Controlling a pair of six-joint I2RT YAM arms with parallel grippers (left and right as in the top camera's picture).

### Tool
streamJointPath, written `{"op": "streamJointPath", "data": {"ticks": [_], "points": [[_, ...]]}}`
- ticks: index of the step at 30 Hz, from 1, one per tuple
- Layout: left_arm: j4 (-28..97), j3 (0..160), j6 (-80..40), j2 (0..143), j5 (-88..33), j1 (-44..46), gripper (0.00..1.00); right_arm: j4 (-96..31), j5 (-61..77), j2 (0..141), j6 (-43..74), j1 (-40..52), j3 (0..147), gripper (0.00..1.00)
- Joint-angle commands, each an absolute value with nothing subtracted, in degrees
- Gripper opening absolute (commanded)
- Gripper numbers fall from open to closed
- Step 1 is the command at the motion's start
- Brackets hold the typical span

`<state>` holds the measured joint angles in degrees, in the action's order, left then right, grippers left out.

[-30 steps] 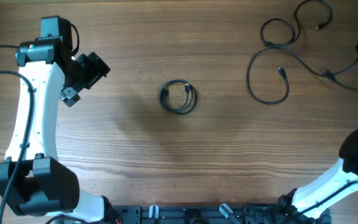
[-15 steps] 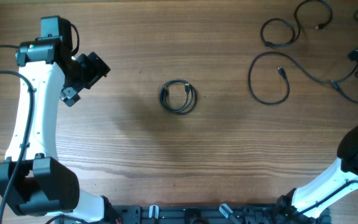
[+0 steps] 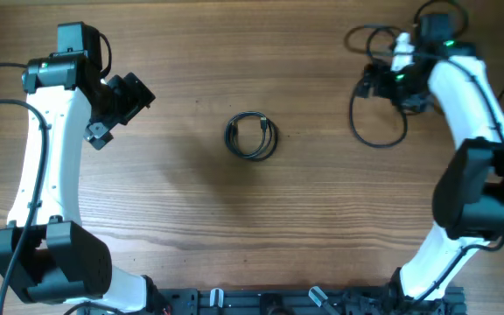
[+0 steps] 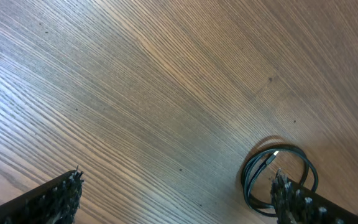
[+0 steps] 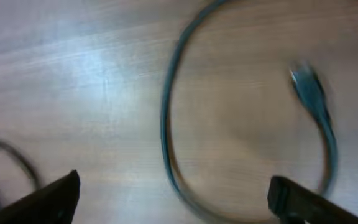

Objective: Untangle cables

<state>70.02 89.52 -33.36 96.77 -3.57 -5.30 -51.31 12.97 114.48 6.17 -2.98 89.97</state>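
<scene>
**Right arm swings in over the loose cables, jaws released**

Half a second ago our right arm sat at the far right edge of the table; now it reaches across the top right corner, and the right gripper (image 3: pixel 379 83) hangs over the loose cables (image 3: pixel 379 143). Its fingers, closed a second ago, are now spread wide. The right wrist view shows them at the two bottom corners with nothing between them, above an open loop and a blurred plug (image 5: pixel 306 84). The blur suggests the arm is still travelling.

We read this as one cable set down and a reach begun for the next grasp. We cannot tell whether the loose cables still cross one another under the arm.

Our left gripper (image 3: pixel 119 112) has not moved. It hovers at the upper left, fingers spread and empty, well apart from everything. The coil (image 3: pixel 272 140) lies untouched at mid-table, still wound, so that part of the job is yet to be done.
</scene>
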Motion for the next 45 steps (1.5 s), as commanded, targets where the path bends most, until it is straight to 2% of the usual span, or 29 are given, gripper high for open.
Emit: {"op": "streamJointPath", "data": {"ticks": [1,3,4,7,10,13,16,17,24,25,26,27,28,33,40,43,45], "points": [[69.9,89.9,-33.5,97.2,-4.1,-5.4,1.0,-45.3,8.5,115.2,4.7,0.5,83.5,1.0],[69.8,89.9,-33.5,97.2,-4.1,-5.4,1.0,-41.1,8.4,115.2,4.4,2.1,79.7,1.0],[69.8,89.9,-33.5,97.2,-4.1,-5.4,1.0,-40.3,8.3,115.2,4.4,2.4,78.8,0.96],[69.8,89.9,-33.5,97.2,-4.1,-5.4,1.0,-38.4,5.5,115.4,3.6,2.7,76.3,0.6],[69.8,89.9,-33.5,97.2,-4.1,-5.4,1.0,-39.1,3.4,116.8,3.0,2.8,75.7,0.53],[69.6,89.9,-33.5,97.2,-4.1,-5.4,1.0,-40.1,3.4,117.7,3.0,2.8,75.7,0.33],[69.6,89.9,-33.5,97.2,-4.1,-5.4,1.0,-40.7,0.2,118.1,3.0,2.8,75.6,0.06],[69.6,89.9,-33.5,97.2,-4.1,-5.4,1.0,-40.8,-1.2,118.1,3.0,2.7,75.6,0.04],[69.2,89.9,-33.5,97.2,-4.1,-5.4,1.0,-44.4,-4.1,117.7,3.6,1.0,76.2,0.06],[69.2,89.9,-33.5,97.2,-4.1,-5.4,1.0,-44.9,-4.1,117.4,4.8,1.0,76.9,0.29],[69.2,89.9,-33.5,97.2,-4.1,-5.4,1.0,-45.6,-4.0,116.9,4.9,1.0,78.1,0.46],[69.2,89.9,-33.5,97.2,-4.1,-5.4,1.0,-46.7,-4.1,115.6,6.1,0.8,80.3,0.52],[69.2,89.9,-33.5,97.2,-4.1,-5.4,1.0,-47.7,-3.6,114.4,7.4,0.3,82.7,0.97],[69.2,89.9,-33.5,97.2,-4.1,-5.4,1.0,-52.2,-2.3,112.4,10.7,-8.0,93.8,1.0],[67.1,87.8,-33.5,97.2,-4.1,-5.4,1.0,-51.4,-2.5,114.8,20.1,-31.1,93.4,1.0],[66.5,87.3,-33.5,97.2,-4.1,-5.4,1.0,-49.2,1.4,116.8,19.5,-33.7,93.3,0.93],[66.1,87.3,-33.5,97.2,-4.1,-5.4,1.0,-47.7,2.2,118.6,19.7,-33.5,93.3,0.8]]}}
